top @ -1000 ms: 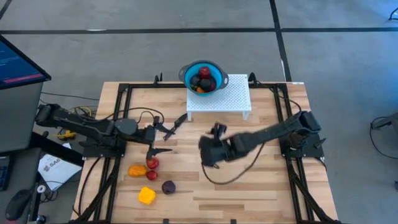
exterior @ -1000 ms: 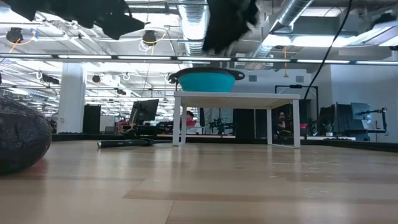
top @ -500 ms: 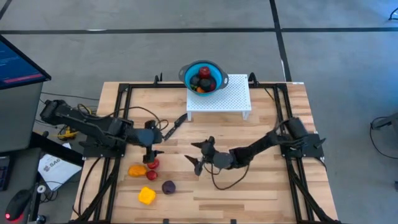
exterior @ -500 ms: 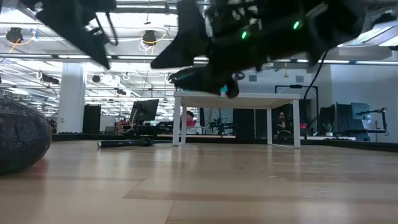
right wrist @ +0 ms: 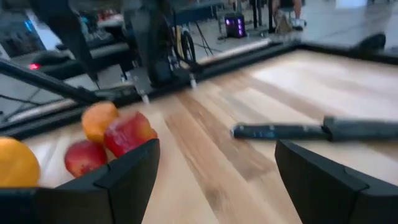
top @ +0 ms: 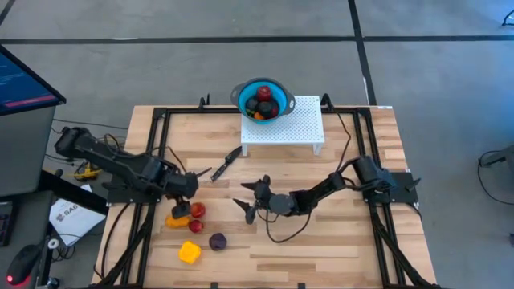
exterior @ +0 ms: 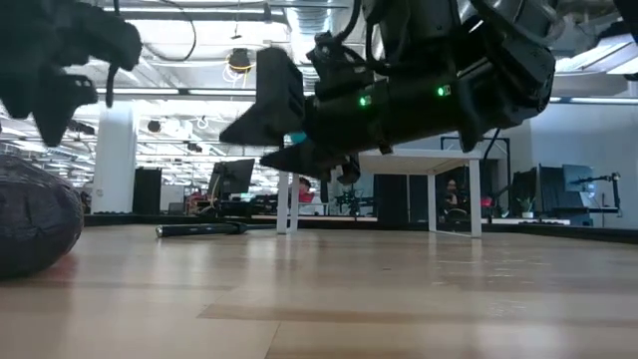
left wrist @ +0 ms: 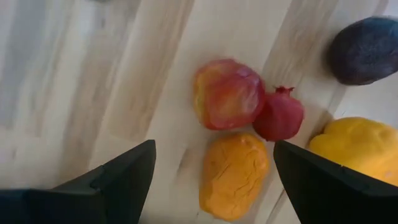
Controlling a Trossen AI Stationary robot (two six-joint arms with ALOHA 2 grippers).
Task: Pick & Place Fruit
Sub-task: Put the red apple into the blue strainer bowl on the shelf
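You have the wooden counter (top: 337,241) filling the middle of the high view, with a white perforated stand (top: 283,124) at its upper centre carrying the blue bowl (top: 263,99), which already holds red, dark and orange fruit. Your left pincer (top: 183,210) is released, jaws spread, hanging over the loose fruit at the lower left: an orange fruit (left wrist: 234,175), a red-yellow apple (left wrist: 227,93) and a small pomegranate (left wrist: 278,116) touching one another, a dark purple fruit (top: 217,241) and a blocky yellow fruit (top: 189,254) just below. Your right pincer (top: 247,202) is also released and empty, low over the counter's centre. The slim black knife (top: 226,163) lies between stand and fruit.
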